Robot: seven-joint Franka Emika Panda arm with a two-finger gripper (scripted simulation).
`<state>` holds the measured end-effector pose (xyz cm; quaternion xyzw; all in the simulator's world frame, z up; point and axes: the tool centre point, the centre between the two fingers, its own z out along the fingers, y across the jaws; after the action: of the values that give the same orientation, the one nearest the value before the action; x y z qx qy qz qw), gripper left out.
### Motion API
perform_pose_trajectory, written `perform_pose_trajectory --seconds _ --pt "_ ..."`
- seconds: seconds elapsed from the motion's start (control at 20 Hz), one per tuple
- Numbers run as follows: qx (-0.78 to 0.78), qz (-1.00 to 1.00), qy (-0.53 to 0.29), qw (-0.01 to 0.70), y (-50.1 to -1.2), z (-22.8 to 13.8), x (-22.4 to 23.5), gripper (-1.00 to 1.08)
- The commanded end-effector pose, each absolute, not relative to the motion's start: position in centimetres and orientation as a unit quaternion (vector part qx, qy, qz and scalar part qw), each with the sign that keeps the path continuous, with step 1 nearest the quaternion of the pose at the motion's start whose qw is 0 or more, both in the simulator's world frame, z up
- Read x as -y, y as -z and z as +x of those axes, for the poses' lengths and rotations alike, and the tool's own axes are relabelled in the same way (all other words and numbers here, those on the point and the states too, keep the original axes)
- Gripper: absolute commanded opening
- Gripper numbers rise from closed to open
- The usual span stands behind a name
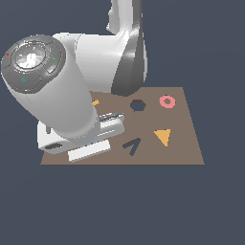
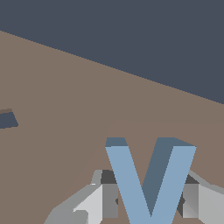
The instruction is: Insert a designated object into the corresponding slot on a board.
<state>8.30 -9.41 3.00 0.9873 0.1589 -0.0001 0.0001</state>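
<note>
Simulated scene, seen from outside and from the wrist. Brown rectangular board (image 1: pixel 189 143) lay flat against a dark blue-grey background, with much of its side toward the exterior view's left hidden behind the white Panda arm (image 1: pixel 57 95).

On the board's open part: dark V-shaped slot (image 1: pixel 132 146) near the middle front, unfilled; dark hexagonal recess (image 1: pixel 138 105) farther back; pink ring (image 1: pixel 167 101) beside the hexagon, toward the exterior view's right; orange triangle (image 1: pixel 163 137) just to the slot's right in that view. A small orange fragment (image 1: pixel 95 102) peeked out by the arm, its full shape hidden.

In the wrist view, light-blue V-shaped piece (image 2: pixel 151 181) stood upright between the two grey fingers (image 2: pixel 109 194) of the gripper (image 2: pixel 150 199), arms spread upward, point down between the pads. Jaws clenched on the piece, one pad at each side of it. Brown board surface (image 2: pixel 87 109) filled most of the view behind, with a sliver of a dark recess (image 2: pixel 8 119) at the picture's edge; which recess, impossible to say.

From outside, the piece itself hidden by the arm and hand, which sat low over the board on the exterior view's left, apart from the V slot.
</note>
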Motion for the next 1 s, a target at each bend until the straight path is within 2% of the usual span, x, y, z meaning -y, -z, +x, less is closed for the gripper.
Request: perform_pose_trajectory --seconds 0.0,0.95 --pt "-0.159 0.987 0.0 0.0 -3.1 8.3 9.4 -1.0" --pt "-0.088 0.996 0.0 0.0 -3.4 7.5 7.9 -1.0"
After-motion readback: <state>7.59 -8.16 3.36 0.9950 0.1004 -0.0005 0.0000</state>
